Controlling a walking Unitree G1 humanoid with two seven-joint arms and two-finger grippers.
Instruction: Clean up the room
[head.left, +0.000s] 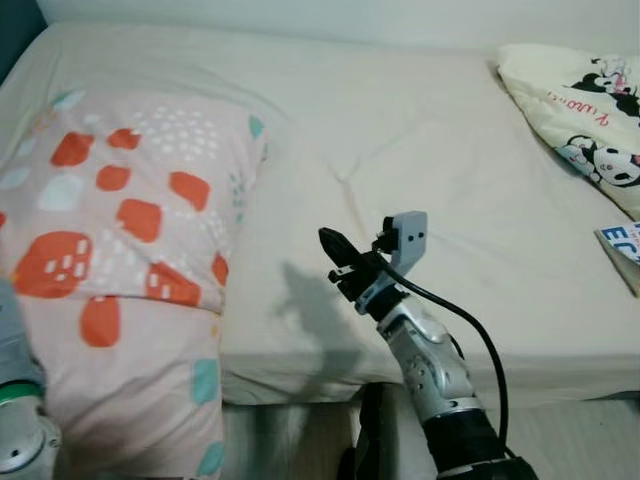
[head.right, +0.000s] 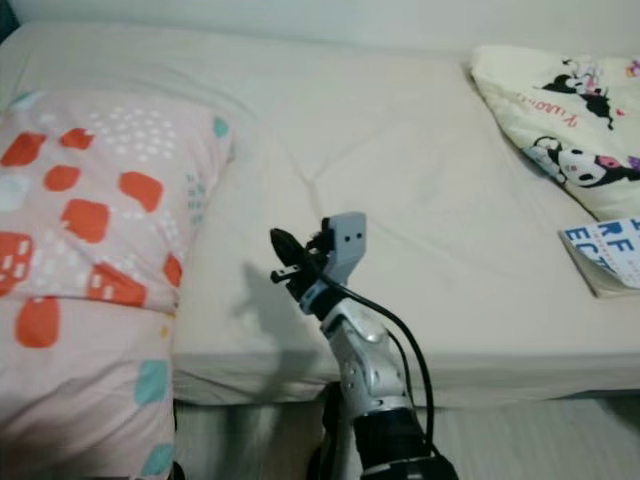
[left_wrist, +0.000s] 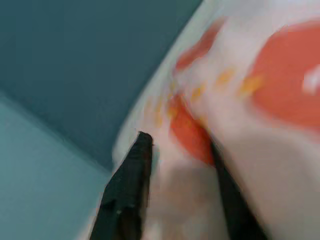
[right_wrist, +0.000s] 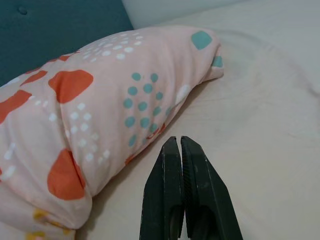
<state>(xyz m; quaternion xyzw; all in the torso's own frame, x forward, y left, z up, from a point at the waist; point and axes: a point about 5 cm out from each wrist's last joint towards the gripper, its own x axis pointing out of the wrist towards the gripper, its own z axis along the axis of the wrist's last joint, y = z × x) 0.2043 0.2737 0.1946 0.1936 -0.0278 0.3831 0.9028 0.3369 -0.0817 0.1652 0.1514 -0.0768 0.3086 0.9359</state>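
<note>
Right gripper (head.left: 335, 245) hovers over the front part of the bed (head.left: 420, 150), its two black fingers pressed together with nothing between them, and the wrist view confirms it: tips touching, pointed toward the near edge of the pillow (head.left: 120, 250). That pillow, pink with orange patches and teal dots, lies on the robot's left side of the mattress and hangs a little over the front edge. Over on the left, the left gripper (left_wrist: 177, 160) is right up against the pillow; its wrist view is blurred, but the two fingers (left_wrist: 127, 190) stand apart with pink and orange fabric beyond them, holding nothing, a teal wall behind. The left arm's silver wrist (head.left: 20, 440) shows at the lower corner of the head view beside the pillow. Across the bed on the right, a cream blanket (head.left: 590, 100) printed with cartoon mice lies bunched in the far corner, and a book (head.left: 622, 245) with blue letters rests just beside it near the bed's edge.
</note>
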